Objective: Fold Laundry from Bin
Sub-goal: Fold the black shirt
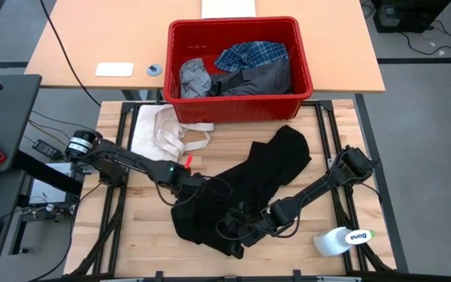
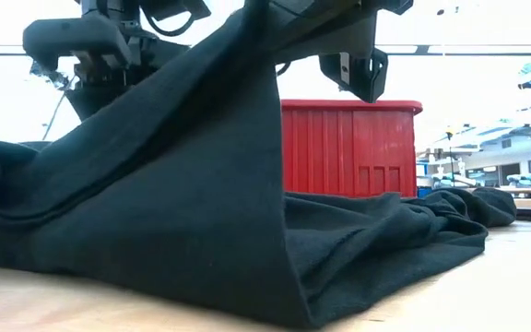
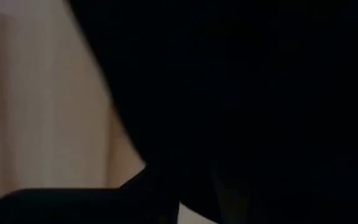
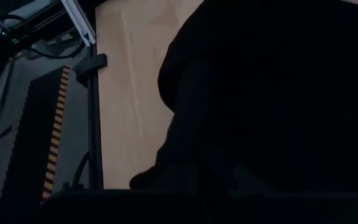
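Observation:
A large black garment [image 1: 276, 164] lies across the wooden table, and its near part [image 2: 201, 212] is raised in a tent. My right gripper [image 1: 239, 223] comes in from the right and is shut on that raised cloth. My left gripper [image 1: 188, 185] hangs over the garment's left side, pointing down; in its wrist view the black cloth [image 3: 247, 93] fills most of the picture. The red bin [image 1: 241, 102] stands at the far edge. It holds a plaid shirt [image 1: 253, 55], a light grey garment [image 1: 196, 77] and a dark grey one [image 1: 261, 78]. My right gripper holds the black garment near its near end, slanting down from the table's right side. The cloth peaks under the gripper [image 2: 261, 41] and falls away taut to both sides. Its lower folds [image 2: 385, 240] rest on the table. The cloth itself hides the place of contact.
A cream cloth with strap loops [image 1: 167, 129] lies left of the bin. A white bottle [image 1: 343, 240] lies at the near right corner. Black frame rails [image 1: 366, 157] run along the table's sides. Bare wood [image 1: 135, 235] shows at the near left.

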### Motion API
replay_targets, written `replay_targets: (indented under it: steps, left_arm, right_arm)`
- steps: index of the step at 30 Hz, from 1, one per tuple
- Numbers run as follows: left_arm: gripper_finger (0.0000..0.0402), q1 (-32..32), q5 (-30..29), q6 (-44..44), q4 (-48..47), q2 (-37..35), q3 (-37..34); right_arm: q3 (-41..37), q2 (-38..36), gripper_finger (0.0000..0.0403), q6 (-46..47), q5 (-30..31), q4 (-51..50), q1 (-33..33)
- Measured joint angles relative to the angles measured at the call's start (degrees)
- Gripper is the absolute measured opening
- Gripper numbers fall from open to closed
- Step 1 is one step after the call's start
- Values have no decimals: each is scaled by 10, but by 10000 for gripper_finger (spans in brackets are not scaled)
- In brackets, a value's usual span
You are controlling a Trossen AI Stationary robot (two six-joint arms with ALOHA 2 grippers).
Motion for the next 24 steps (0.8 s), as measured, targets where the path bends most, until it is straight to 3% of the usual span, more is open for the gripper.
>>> replay_targets:
  steps: [5, 10, 14, 19, 24]
  left_arm:
    - [38, 22, 36, 73, -19, -2, 16]
    - [32, 37, 91, 242, -38, -3, 76]
    - [35, 43, 122, 276, -56, 13, 107]
    - [78, 34, 169, 311, -98, 57, 109]
    - [146, 21, 136, 372, -115, 71, 109]
  right_arm:
    - [0, 0, 7, 0, 3, 0, 2]
    - [0, 0, 7, 0, -2, 1, 2]
    - [0, 0, 7, 4, -1, 1, 2]
    - [0, 0, 7, 20, 17, 2, 2]
    - [0, 0, 7, 21, 23, 2, 2]
